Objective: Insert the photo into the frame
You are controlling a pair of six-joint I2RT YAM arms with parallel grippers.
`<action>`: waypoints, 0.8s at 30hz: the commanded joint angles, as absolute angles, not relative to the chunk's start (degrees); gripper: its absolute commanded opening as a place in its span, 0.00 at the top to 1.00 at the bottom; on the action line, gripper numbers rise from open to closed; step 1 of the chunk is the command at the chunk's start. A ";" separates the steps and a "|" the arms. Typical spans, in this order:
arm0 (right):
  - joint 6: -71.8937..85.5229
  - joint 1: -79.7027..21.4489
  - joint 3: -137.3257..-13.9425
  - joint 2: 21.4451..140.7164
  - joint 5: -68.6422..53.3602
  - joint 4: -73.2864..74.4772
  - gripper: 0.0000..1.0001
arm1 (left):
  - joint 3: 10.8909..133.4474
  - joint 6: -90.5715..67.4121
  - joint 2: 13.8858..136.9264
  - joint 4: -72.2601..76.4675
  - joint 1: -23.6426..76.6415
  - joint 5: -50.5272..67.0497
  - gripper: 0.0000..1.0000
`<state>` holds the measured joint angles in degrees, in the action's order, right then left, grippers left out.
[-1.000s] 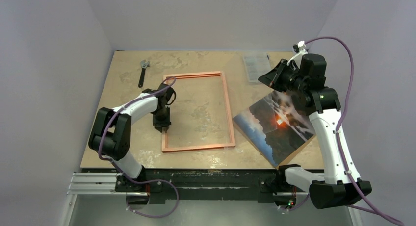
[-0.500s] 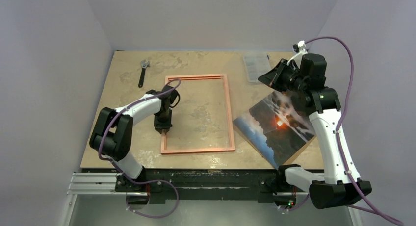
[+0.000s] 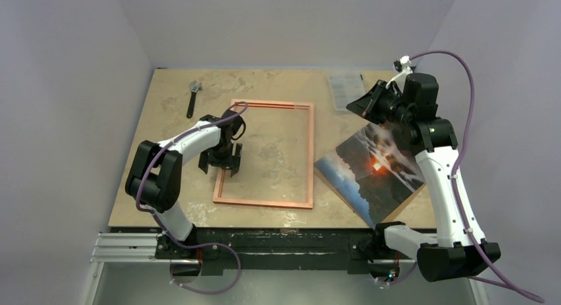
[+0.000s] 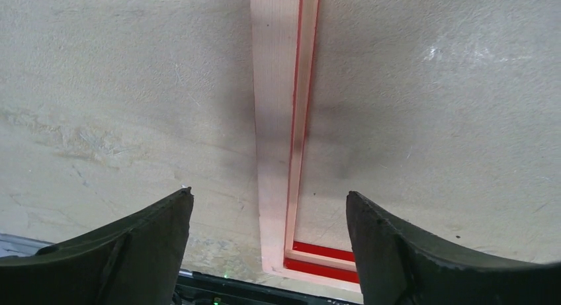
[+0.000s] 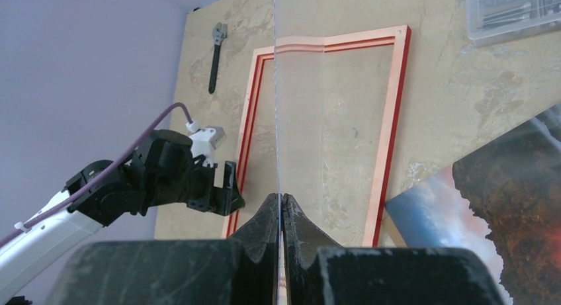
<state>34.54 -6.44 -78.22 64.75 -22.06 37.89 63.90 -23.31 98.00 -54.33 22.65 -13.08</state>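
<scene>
**From above:** the frame [image 3: 264,202] is lying flat on the counter [image 3: 165,153], pale back up, with bare counter showing through its opening. The photo [image 3: 370,169] is lying picture side up just right of the frame, slanted and wholly outside it. I judge the main step not yet done. My left jaws are hanging spread over the frame's left rail, gripping nothing. My right jaws are hanging raised off the frame's far right corner, above the photo's far end. From here I cannot tell what they are pinching. A wrench [image 3: 192,98] is lying off the frame's far left corner and a clear box [image 3: 344,90] off its far right corner.

**Left wrist:** my two fingers [image 4: 132,252] are standing wide apart, one on each side of the frame's rail [image 4: 274,120], with the red inner lip and a corner showing low in the picture. The fingertips are in full view, but I cannot say whether they are touching the counter.

**Right wrist:** my jaws are pressing together on a clear pane [image 5: 298,120], seen nearly edge on. The frame's far rail [image 5: 331,42] is looking kinked through it. Only part of the photo [image 5: 503,206] is showing, to the right of the frame. The pane's outline is hard to make out.

As I read it, the pane and the photo are both waiting to go into the frame.
</scene>
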 commanded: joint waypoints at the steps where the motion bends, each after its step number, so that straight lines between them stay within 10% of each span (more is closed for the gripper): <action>1: 35.42 -6.56 -77.68 64.64 -23.45 33.84 1.00 | 63.20 -23.69 93.89 -52.78 22.86 -11.93 0.15; 24: 29.82 -6.74 -85.86 68.55 -20.61 42.25 1.00 | 63.39 -29.83 66.97 -49.75 22.85 11.88 0.15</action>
